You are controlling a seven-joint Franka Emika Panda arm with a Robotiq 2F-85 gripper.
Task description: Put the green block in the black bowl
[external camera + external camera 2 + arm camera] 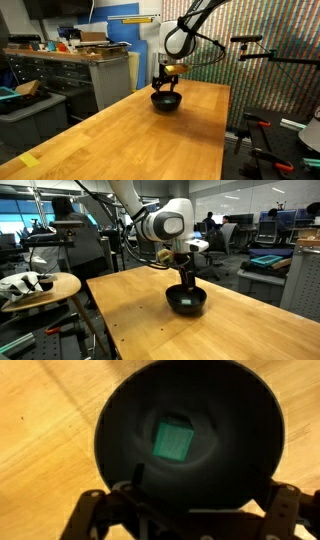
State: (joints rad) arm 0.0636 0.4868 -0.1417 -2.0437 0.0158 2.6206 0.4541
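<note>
Green block [173,440] lies on the floor of the black bowl [120,410], straight below the claw [187,508] and about midway between its two fingers [90,510]. It is free of both, with dark bowl floor showing on every side of it. The claw is spread wide and holds nothing; in the wrist view its fingers stand toward either side of the bowl's near rim, well apart from the cube.

In both exterior views the claw [165,84] [186,278] hangs pointing down right over the bowl [166,101] [186,302]. Whether its fingertips touch the rim cannot be told (the pictures are too small there), but the cube can be seen inside the bowl in one of these views.

The bowl sits on a wooden table [120,130] [140,320], near the table's far end in an exterior view [200,86]. From below the claw a long run of bare wood stretches toward the camera, down to a strip of yellow tape [30,160] at the near corner. In an exterior view the table's side edge [250,308] runs near the claw but set back from the bowl — bare wood shows between rim and edge
</note>
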